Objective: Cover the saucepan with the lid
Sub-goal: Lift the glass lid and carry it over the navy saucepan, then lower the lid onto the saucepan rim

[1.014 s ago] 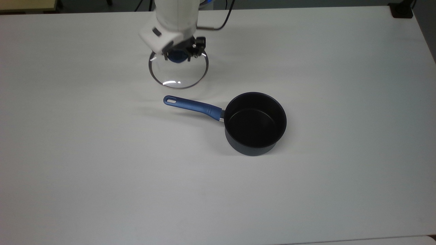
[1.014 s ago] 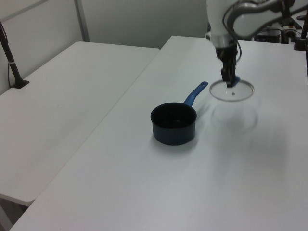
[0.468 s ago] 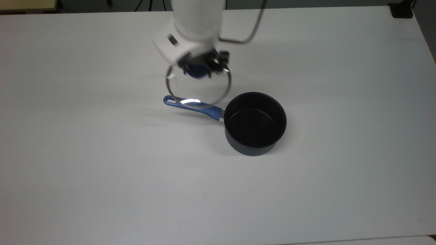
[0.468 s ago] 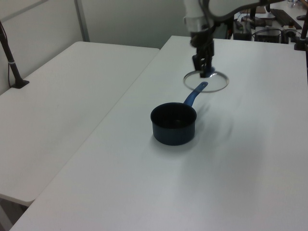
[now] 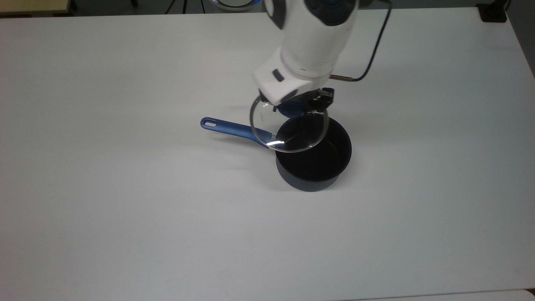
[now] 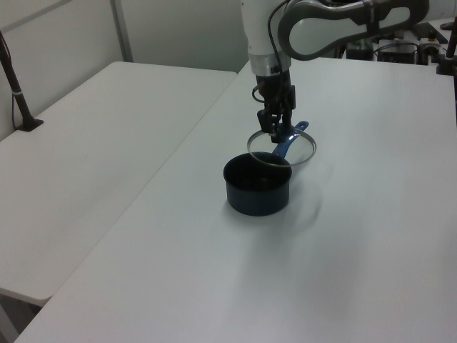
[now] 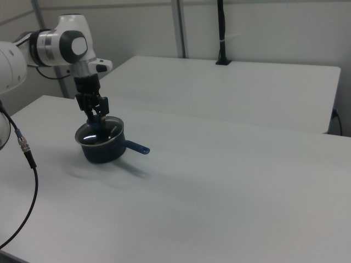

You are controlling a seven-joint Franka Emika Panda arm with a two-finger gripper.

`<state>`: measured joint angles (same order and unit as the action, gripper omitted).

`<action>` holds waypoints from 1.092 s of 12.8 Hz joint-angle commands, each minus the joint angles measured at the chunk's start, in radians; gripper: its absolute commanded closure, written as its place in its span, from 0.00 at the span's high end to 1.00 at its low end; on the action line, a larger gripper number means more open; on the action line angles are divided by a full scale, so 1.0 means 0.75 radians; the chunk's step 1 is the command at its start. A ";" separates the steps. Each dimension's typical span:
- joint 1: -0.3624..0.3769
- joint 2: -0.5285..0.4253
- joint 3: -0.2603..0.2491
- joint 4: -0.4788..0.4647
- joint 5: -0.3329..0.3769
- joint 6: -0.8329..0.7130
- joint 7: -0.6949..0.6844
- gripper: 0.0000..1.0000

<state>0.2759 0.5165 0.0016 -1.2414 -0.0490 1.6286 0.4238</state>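
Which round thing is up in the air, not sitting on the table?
The lid, the clear glass disc with a blue knob, held up by the gripper. The dark saucepan sits on the white table.

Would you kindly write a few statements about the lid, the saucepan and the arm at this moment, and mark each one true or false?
1. The gripper holds the lid by its blue knob. True.
2. The lid is seated flat on the saucepan. False: it hangs in the air above the rim, off-centre toward the handle side.
3. The saucepan's handle points to the top view's left. True.
4. The saucepan lies tipped on its side. False: it stands upright on the white table, its opening facing up.
5. Something lies inside the saucepan. False: its black interior looks empty.
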 commanded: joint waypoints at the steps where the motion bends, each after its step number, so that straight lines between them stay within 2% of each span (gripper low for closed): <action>1: 0.076 0.078 -0.035 0.048 0.016 0.109 0.110 0.45; 4: 0.078 0.125 -0.031 0.056 0.016 0.234 0.210 0.45; 7: 0.078 0.150 -0.031 0.103 0.016 0.238 0.228 0.45; 14: 0.080 0.150 -0.016 0.103 0.016 0.240 0.237 0.47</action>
<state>0.3234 0.6185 -0.0009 -1.1884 -0.0491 1.7940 0.5838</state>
